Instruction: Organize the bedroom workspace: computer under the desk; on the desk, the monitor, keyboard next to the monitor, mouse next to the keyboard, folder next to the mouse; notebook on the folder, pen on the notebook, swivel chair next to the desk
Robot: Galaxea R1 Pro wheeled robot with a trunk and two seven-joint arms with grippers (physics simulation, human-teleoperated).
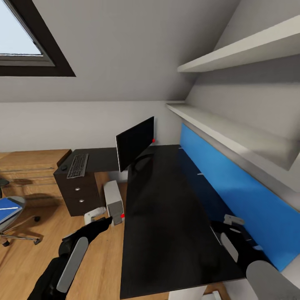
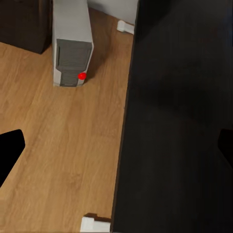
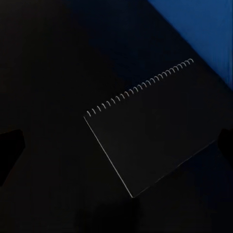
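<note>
Nearest the camera, two arms reach forward: the left claw (image 1: pixel 96 215) hangs over the oak plank floor (image 1: pixel 100 258) beside the desk (image 1: pixel 166 233), the right claw (image 1: pixel 233 220) over the desk's near end by the blue wall panel (image 1: pixel 233 183). Both wrist views show the dark fingertips spread wide, gripping nothing. One notebook (image 3: pixel 155 136), dark, thin, rectangular, with a wire spiral along one edge, lies flat on the glossy black top under the right claw. One computer (image 1: pixel 113 201), a pale grey box with one red light, stands on the floor against the desk's edge. At far left, one swivel chair (image 1: pixel 10 221) carries one blue folder (image 1: pixel 7 208). Further back, one black monitor (image 1: pixel 134 143), one keyboard (image 1: pixel 78 165) and one mouse (image 1: pixel 63 168) sit on the desk. Two white shelves (image 1: pixel 233 129) run above.
</note>
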